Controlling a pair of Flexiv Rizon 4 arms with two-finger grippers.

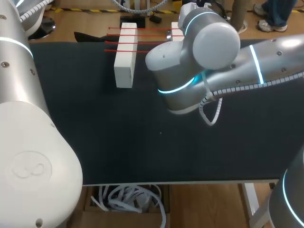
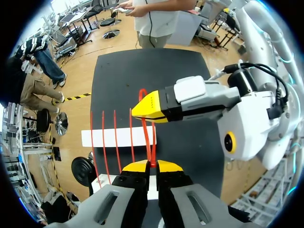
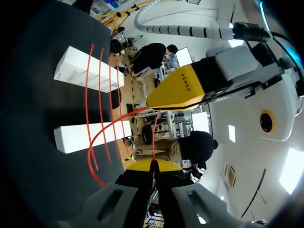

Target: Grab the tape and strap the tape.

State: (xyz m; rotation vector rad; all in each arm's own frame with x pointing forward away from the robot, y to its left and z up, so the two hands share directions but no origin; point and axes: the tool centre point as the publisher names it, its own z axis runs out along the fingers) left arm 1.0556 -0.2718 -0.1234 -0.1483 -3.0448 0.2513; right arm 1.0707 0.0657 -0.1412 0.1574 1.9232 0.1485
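- where's the tape?
- the red tape (image 3: 89,153) runs in several thin lines across a white block (image 1: 126,57) and a second block (image 1: 175,34) at the far side of the black table (image 1: 142,142). the first block is in plain sight from the head view. the second is mostly hidden behind the right arm (image 1: 209,42).
- all of it flat on the blocks?
- no. one stretch lifts off them in a curved loop and leads up to the two grippers, which sit very close together over the blocks.
- what about the left gripper?
- the left gripper (image 2: 152,167) is pinched almost fully closed, with only a hairline gap between its yellow tips. a red strand goes straight into that gap, so it has hold of the tape.
- and the right one?
- much the same. the right gripper (image 3: 153,166) has its fingers pressed together with a thin red strand caught between them. in the left wrist view its yellow tip lies crosswise just ahead of the left gripper, with the tape arching past it.
- can the head view confirm any of that?
- no, the right arm covers that spot. the left arm (image 1: 28,142) fills the near left side of that view.
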